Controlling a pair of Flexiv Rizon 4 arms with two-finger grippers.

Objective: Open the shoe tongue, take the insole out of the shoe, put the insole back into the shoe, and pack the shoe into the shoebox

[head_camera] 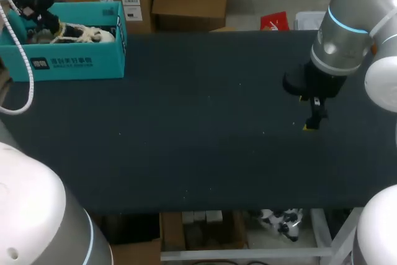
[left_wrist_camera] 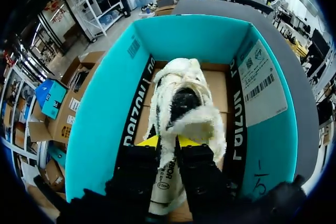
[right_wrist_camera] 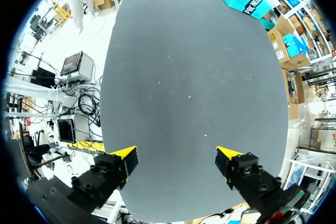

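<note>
One teal cardboard shoebox [head_camera: 74,63], sitting at the dark table's [head_camera: 186,141] far left corner; one white fleecy shoe [left_wrist_camera: 184,98] lying inside it.
Item, left gripper [left_wrist_camera: 167,142]: pinching the shoe's edge, fingers nearly closed.
Item, right gripper [right_wrist_camera: 176,156]: hovering near the table's right edge, spread wide, gripping nothing.

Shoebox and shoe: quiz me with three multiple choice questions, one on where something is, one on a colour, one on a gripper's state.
1. Where is the shoe?
A. inside the shoebox
B. beside the box
C. under the box

2. What colour is the shoebox?
A. red
B. teal
C. white

3. How does the right gripper stand?
A. shut on the shoe
B. shut on a lace
C. open over the table

Answers: 1 A, the box walls surround the shoe on all sides. 2 B, its walls are teal inside and out. 3 C, its yellow tips stand far apart with only table between them.
</note>
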